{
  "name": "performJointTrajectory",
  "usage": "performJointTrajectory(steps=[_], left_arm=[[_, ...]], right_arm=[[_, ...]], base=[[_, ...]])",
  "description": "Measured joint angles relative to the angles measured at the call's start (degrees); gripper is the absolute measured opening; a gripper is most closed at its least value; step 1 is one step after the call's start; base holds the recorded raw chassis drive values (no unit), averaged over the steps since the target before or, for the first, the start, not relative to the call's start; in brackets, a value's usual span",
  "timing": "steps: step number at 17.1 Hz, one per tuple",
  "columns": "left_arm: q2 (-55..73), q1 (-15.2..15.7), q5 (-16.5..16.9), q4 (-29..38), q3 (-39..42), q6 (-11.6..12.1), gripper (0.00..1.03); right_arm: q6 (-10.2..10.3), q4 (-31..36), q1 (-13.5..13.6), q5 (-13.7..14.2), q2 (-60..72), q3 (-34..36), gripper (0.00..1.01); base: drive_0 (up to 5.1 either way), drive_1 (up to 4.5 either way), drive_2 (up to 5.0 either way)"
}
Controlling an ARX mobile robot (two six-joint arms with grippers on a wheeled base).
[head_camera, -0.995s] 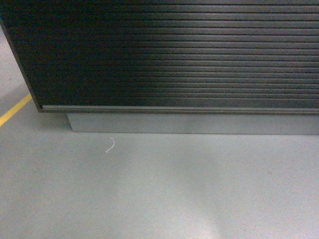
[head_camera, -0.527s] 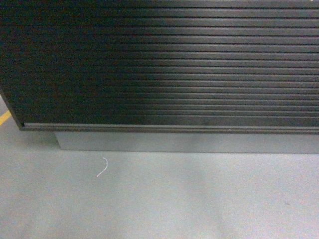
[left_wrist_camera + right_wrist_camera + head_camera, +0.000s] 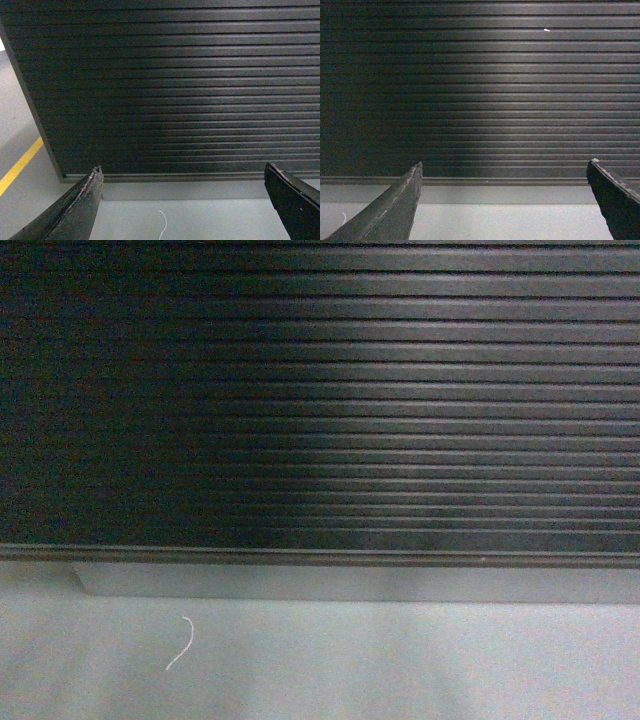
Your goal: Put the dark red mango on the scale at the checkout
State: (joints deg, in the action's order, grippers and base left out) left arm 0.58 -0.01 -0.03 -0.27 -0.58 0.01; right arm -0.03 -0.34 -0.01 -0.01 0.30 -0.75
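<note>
The checkout's ribbed black front panel [image 3: 330, 400] fills most of the head view, and also the left wrist view [image 3: 170, 90] and the right wrist view [image 3: 480, 90]. Its top does not show. The dark red mango and the scale are out of view. My left gripper [image 3: 183, 172] is open, its two dark fingers far apart with only floor and panel between them. My right gripper [image 3: 505, 167] is open in the same way, with nothing held. Neither gripper appears in the head view.
A grey plinth [image 3: 350, 583] runs under the panel, above a grey floor [image 3: 400, 670]. A short white thread [image 3: 181, 643] lies on the floor at the left. A yellow floor line [image 3: 19, 165] passes the counter's left corner [image 3: 30, 100].
The ribbed panel has grown larger and its lower edge has dropped in the head view. The counter's left corner and the yellow line have left that view. The thread has shifted down-left.
</note>
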Motion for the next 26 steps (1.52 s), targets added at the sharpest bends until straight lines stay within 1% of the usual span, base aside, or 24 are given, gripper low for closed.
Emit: performJointTrajectory(steps=[6,26], left_arm=[[0.00,0.00,0.00,0.07,0.00,0.00,0.98],[0.00,0.00,0.00,0.07,0.00,0.00,0.98]], right_arm=[[0.00,0.13,0.00,0.00,0.00,0.00,0.98],[0.00,0.09,0.00,0.00,0.00,0.00,0.98]], base=[[-0.1,4.24,-4.4],[0.0,2.20,-2.3]])
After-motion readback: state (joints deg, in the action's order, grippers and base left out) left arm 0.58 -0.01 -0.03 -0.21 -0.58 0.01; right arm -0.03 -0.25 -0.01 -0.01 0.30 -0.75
